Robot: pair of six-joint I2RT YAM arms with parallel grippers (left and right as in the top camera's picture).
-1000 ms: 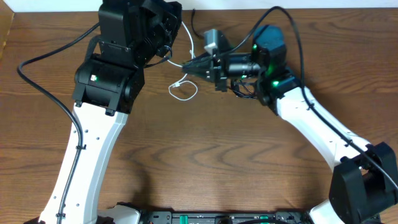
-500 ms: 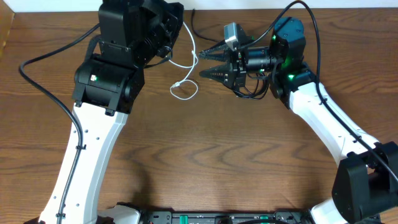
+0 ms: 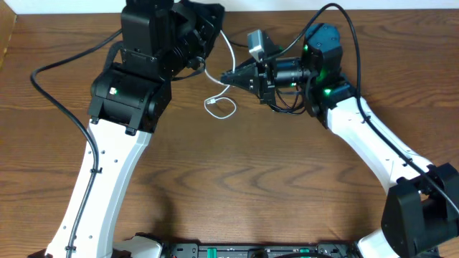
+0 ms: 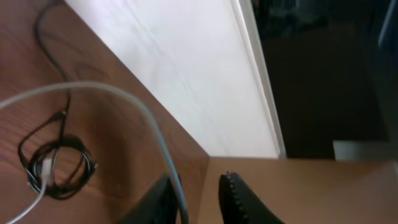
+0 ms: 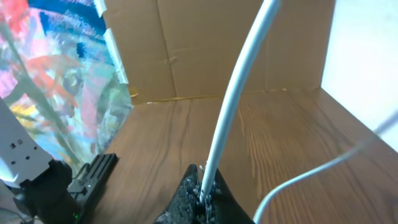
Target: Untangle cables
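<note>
While pinching the thin white flexible cable (image 5: pixel 237 93) tight in the right gripper (image 5: pixel 202 188), holds it raised above the brown wooden table (image 3: pixel 287 179). Runs on between the left gripper (image 4: pixel 196 200) fingers; cannot tell whether clamped there. Probably mid handover from left to right. Next calls for drawing white clear of the coiled thin black cable (image 4: pixel 86 169).

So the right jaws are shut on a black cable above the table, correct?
Not quite: the right gripper has its jaws shut on the white cable, not a black one, as the right wrist view shows. The rest stands.
</note>
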